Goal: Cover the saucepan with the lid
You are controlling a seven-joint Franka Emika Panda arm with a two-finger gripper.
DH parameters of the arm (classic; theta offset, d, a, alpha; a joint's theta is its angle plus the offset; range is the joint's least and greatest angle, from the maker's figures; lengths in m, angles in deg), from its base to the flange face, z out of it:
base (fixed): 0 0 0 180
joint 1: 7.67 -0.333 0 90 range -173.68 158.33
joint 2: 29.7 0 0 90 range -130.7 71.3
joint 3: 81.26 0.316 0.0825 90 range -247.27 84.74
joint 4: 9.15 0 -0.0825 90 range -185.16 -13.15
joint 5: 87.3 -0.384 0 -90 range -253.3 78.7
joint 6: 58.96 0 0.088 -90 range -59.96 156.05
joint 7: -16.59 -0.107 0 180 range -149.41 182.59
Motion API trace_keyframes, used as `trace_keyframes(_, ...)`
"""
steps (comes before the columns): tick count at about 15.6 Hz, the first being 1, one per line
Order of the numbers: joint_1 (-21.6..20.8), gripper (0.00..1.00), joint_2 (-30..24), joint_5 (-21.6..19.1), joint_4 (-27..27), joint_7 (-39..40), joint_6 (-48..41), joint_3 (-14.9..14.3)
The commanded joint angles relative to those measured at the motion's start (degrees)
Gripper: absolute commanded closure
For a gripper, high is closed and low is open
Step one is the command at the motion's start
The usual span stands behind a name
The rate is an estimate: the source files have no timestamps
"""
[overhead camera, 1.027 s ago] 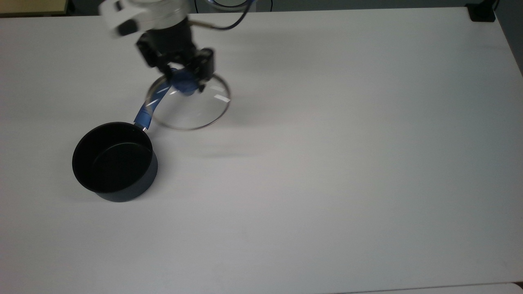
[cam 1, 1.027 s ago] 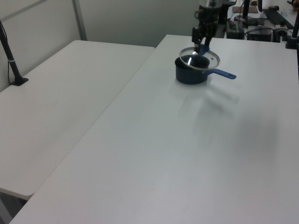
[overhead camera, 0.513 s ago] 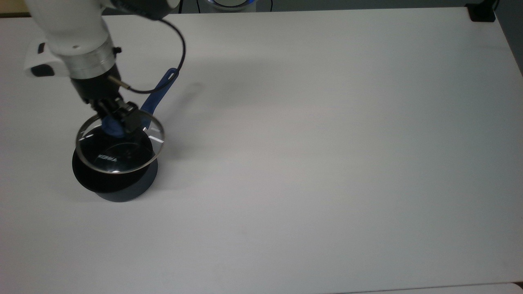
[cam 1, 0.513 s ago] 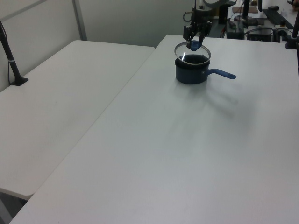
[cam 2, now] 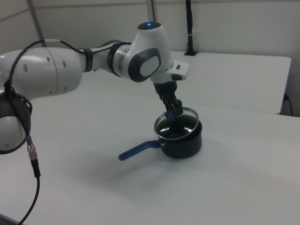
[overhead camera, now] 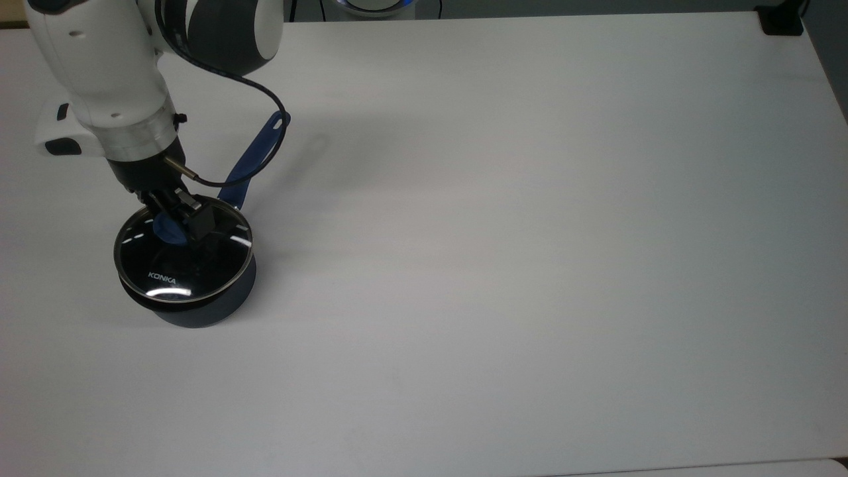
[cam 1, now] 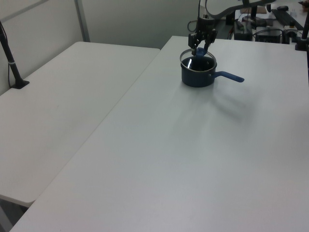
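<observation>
White desk (overhead camera: 530,265), plain and wide, with a second pale desk (cam 1: 63,106) adjoining on the left view's left. Saucepan (overhead camera: 199,305) near the top view's left edge, long blue handle (overhead camera: 255,156) angled up and to the top view's right, toward the side the arm reaches in from. Lid (overhead camera: 184,255) directly above the saucepan mouth, metal rim nearly matched to the pot rim, "KONKA" lettering legible through the glass. Gripper (overhead camera: 173,218) held wide on the blue knob (overhead camera: 167,228), the only graspable feature on a flat glass disc; central hold presumably chosen for level carriage. Placement step judged near completion, release not yet made.

View differences: top view confirms concentric alignment but gives no height. Right view shows gripper (cam 2: 172,108), lid (cam 2: 177,123) and saucepan (cam 2: 180,140) side-on; far edge of lid appears slightly raised above the pot rim, possibly not fully seated. Left view places saucepan (cam 1: 198,75) far down the desk, with gripper (cam 1: 201,42) above it.
</observation>
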Motion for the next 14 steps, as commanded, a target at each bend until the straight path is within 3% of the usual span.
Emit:
trace_keyframes(1, -0.7, 0.42, 0.9, 2.6, -0.3, -1.9, 0.5, -0.4)
trace_keyframes(2, -0.7, 0.29, 0.8, 3.0, -0.6, -2.5, 0.6, -0.4)
trace_keyframes(3, -0.6, 0.07, 0.8, 3.0, -0.5, -3.1, 0.5, -0.4)
trace_keyframes(4, -0.5, 0.00, 0.7, 3.0, -0.5, -4.1, 0.5, -0.4)
trace_keyframes(7, 0.0, 0.00, -0.2, 2.7, -0.4, -6.5, 1.5, -0.4)
trace_keyframes(11, 1.3, 0.00, -6.8, 1.8, -0.9, -7.3, 0.0, -0.2)
trace_keyframes(14, 0.7, 0.00, -12.2, 1.8, -1.7, -7.4, -9.2, 0.4)
